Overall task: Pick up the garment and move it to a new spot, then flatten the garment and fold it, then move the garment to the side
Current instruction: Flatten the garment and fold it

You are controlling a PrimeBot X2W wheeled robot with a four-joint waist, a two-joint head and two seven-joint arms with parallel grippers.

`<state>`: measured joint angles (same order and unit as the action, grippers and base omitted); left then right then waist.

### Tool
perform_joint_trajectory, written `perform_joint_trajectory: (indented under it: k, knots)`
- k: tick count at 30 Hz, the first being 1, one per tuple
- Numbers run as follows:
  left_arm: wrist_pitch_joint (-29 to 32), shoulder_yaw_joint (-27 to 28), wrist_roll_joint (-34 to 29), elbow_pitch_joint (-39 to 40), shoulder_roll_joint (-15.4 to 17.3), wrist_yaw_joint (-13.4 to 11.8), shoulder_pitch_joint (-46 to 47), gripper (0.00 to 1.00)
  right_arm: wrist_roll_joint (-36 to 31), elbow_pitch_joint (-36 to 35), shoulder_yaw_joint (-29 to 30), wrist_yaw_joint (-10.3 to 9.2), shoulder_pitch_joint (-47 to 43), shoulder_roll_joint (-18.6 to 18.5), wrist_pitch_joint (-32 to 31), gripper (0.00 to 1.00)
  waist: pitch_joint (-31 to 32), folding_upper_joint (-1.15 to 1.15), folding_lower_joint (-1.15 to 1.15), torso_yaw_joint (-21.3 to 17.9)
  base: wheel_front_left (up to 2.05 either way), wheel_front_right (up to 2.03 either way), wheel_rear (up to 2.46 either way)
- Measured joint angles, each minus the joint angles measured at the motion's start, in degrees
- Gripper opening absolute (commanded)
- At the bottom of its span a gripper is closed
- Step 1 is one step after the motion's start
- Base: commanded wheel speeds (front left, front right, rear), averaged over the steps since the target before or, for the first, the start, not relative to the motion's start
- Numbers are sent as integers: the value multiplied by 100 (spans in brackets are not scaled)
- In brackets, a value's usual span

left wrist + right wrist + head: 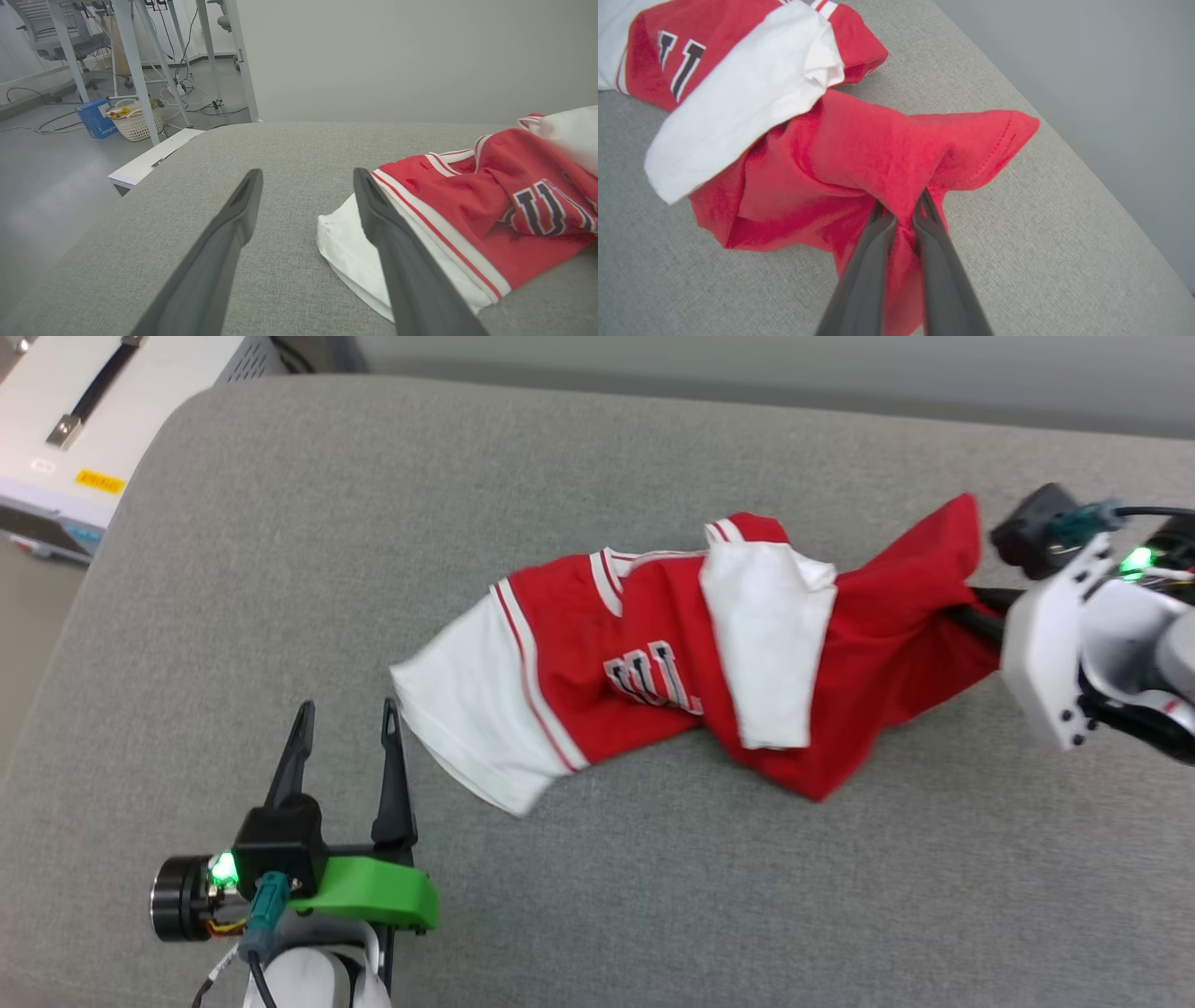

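I see the red jersey T-shirt with white short sleeves lying crumpled on the grey fabric surface, with one sleeve folded over its black lettering. My right gripper is closed on a bunch of the red cloth at the hem end, pinched between both fingers. My left gripper has its fingers spread and holds nothing, just beside the other white sleeve.
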<state>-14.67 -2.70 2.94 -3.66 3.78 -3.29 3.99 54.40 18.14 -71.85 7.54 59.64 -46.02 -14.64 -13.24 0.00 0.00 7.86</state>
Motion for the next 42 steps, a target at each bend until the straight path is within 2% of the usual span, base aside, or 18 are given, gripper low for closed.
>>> perform_joint_trajectory:
  k: [5, 8, 13, 19, 22, 26, 27, 28, 33, 37, 42]
  knots:
    - [0, 38, -31, -51, -8, 5, -248, 100, 287, -312, 167, 0, -405, -647, 154, 0, 288, 0, 0, -201, 0, 0, 0]
    - [0, 54, -47, -86, -11, 11, -321, 100, 553, -557, 342, 0, -1015, -1065, 252, 0, 436, 0, 0, -331, 0, 0, 0]
    - [0, 68, -65, -136, -16, 54, -447, 100, 928, -759, 653, 0, -2125, -1436, 498, 0, 613, 0, 0, -518, 0, 0, 0]
    - [0, 54, -101, -178, -19, 60, -496, 100, 1182, -598, 912, 0, -3499, -1313, 797, 0, 772, 0, -1, -663, 0, 0, 0]
    - [0, 31, -108, -193, -21, 104, -498, 100, 1397, -323, 1070, 0, -4096, -950, 915, 0, 788, 0, -1, -675, 0, 0, 0]
    - [0, -2, -145, -230, -21, 110, -498, 100, 1226, 100, 1266, 3, -4422, -594, 1118, 0, 750, 0, 0, -638, 0, 0, 0]
    - [0, -7, -148, -241, -21, 110, -498, 100, 1144, 176, 1377, 5, -4435, -523, 1200, 36, 742, 0, -1, -629, 0, 0, 0]
    - [0, -5, -148, -252, -20, 110, -498, 100, 1137, 203, 1490, 5, -4453, -446, 1276, 100, 742, 0, -1, -628, 0, 0, 0]
    - [0, 11, -152, -266, -16, 109, -516, 100, 864, 27, 2098, 3, -4465, -405, 1617, 100, 808, 0, -1, -656, 0, 0, 0]
    - [0, 12, -177, -259, -13, 108, -544, 100, 715, -600, 2869, 1, -4472, -687, 1800, 100, 865, 0, -1, -687, 0, 0, 0]
    - [0, 22, -190, -229, -8, 104, -600, 100, 377, -1484, 4042, 0, -4483, -1074, 1657, 100, 869, 0, -1, -728, 0, 0, 0]
